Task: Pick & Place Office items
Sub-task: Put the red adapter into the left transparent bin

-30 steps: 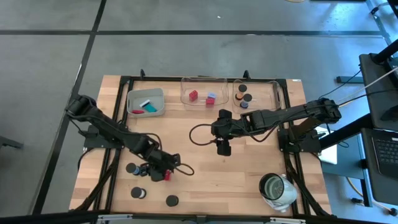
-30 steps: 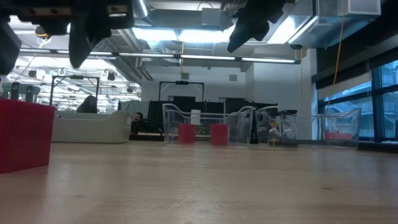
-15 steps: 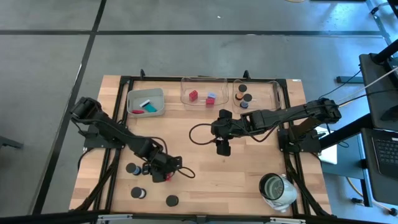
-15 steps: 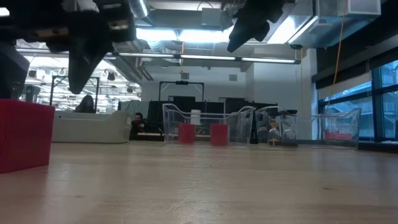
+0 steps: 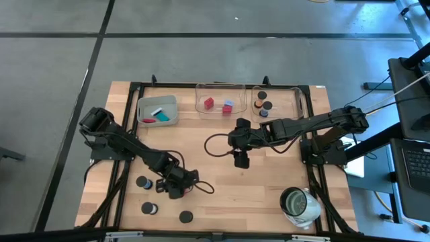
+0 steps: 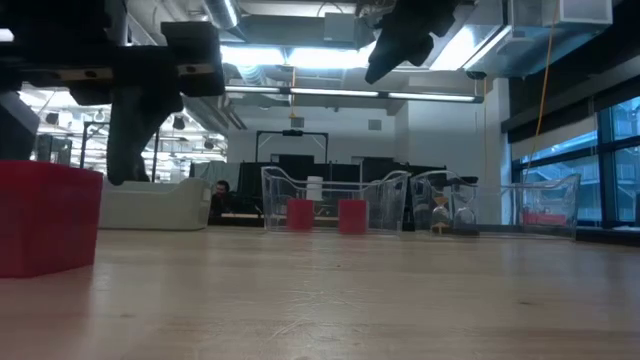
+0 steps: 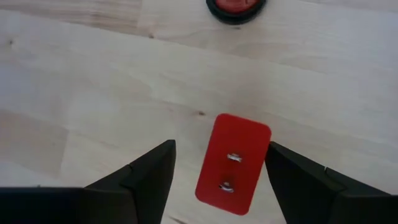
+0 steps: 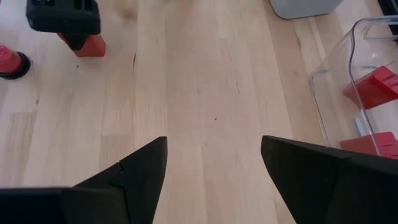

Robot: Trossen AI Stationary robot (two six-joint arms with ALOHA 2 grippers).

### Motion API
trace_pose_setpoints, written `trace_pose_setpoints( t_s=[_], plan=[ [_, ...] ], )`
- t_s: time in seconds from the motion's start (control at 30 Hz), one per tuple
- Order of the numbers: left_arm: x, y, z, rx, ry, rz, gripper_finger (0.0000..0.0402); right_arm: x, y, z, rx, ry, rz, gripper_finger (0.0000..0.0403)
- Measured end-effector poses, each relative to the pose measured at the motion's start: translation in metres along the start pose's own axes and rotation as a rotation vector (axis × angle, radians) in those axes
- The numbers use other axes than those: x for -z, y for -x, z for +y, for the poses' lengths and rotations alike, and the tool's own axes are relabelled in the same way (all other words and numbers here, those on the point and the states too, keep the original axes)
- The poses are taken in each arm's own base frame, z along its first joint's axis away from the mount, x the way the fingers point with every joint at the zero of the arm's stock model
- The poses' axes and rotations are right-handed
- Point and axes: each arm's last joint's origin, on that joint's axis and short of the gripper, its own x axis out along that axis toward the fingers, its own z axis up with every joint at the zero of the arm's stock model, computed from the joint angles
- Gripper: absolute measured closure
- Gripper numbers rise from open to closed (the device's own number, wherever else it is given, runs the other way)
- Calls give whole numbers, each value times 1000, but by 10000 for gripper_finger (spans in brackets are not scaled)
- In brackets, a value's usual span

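In the lower left of the high view, the left tool [image 5: 173, 189] hangs over a red block [image 7: 233, 163] lying flat on the bench [image 5: 222, 175]. Its fingers stand apart on either side of the block without touching it, apparently lined up for a pickup. The right tool [image 5: 240, 160] waits open and empty at mid-frame, near the clear trays [image 5: 220, 98].

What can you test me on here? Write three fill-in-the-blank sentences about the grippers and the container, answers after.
1. The left gripper has its open fingers either side of a ___ block.
2. The right gripper hangs open, holding ___.
3. The silvery round container stands on the ___ arm's side.
Missing words: red; nothing; right.
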Motion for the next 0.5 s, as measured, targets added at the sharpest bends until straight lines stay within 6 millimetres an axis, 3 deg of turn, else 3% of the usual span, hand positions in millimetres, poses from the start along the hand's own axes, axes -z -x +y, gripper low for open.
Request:
trace_pose_setpoints(
  t_s=[0.33, 0.5],
  plan=[
    [1, -11, 0, 35, 149, -3, 236, 0, 0, 0, 0, 39, 0, 140],
    [1, -7, 1, 1, 177, 15, 279, 0, 0, 0, 0, 39, 0, 140]
  ],
)
